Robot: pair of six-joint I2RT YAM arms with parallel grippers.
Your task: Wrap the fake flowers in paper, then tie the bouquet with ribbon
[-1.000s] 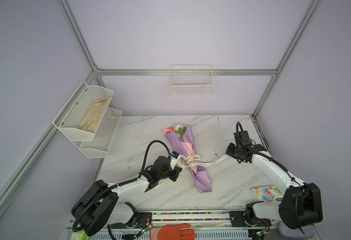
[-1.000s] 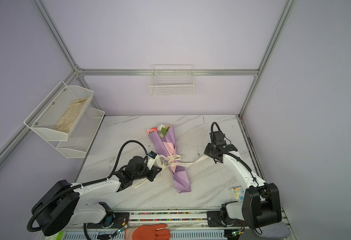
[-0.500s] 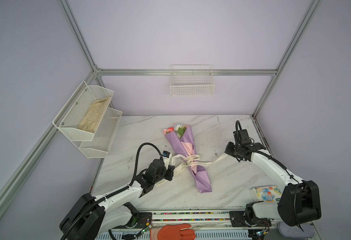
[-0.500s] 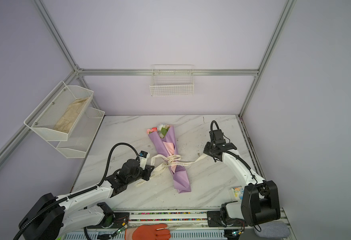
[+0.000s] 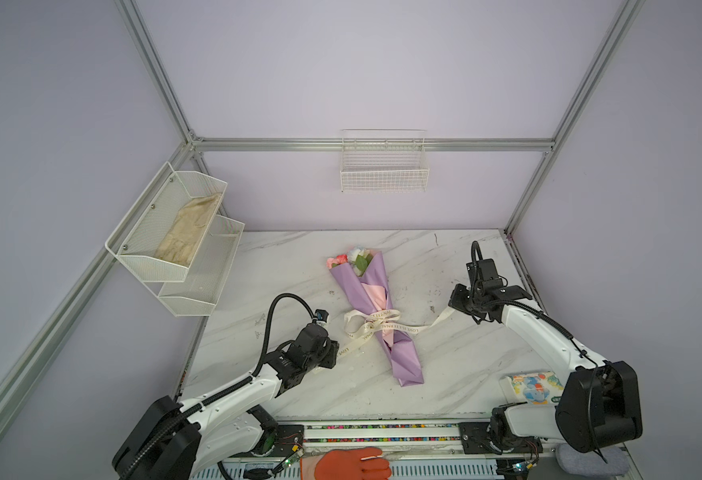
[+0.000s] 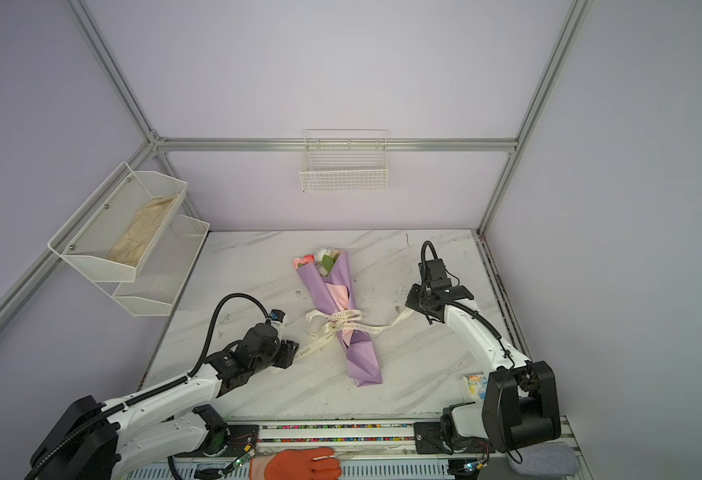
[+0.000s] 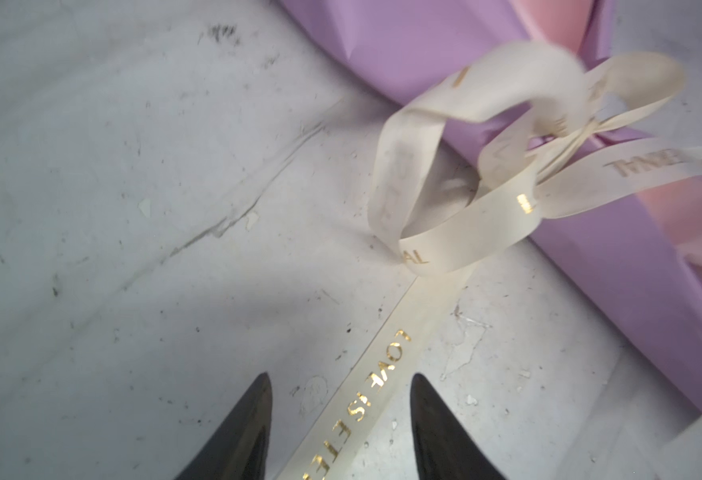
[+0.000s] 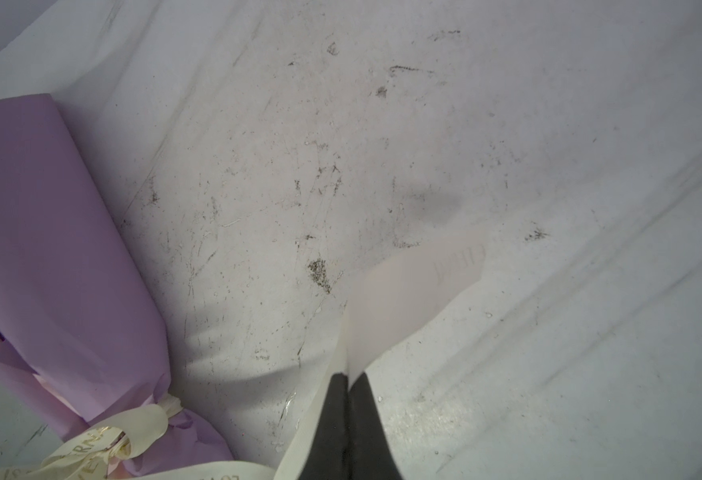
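L gripper [image 7: 341, 376]: jaws spread, ribbon [image 7: 386, 365] tail lying loose between them on table [image 5: 299, 257], not gripped. Bouquet [image 5: 364, 289]: mid-table, flowers [image 5: 357, 259] at far end, ribbon looped and knotted round its waist. R gripper [image 8: 347, 378]: pressed together, pinching right tail. Assessment: knot appears made; R release outstanding.

Long narrow bouquet [image 5: 359, 289] lying flat near centre of marble table [image 5: 291, 257], seen in both top views. Lilac wrapping paper, pink inner face showing at middle fold. Narrow end toward front edge, wide mouth toward back wall. At mouth, fake flowers [image 5: 351, 257]: small coral, white, pale-blue roses, green leaf. Waist circled by cream lettered ribbon [image 5: 376, 326], loose loops, tails trailing to both sides
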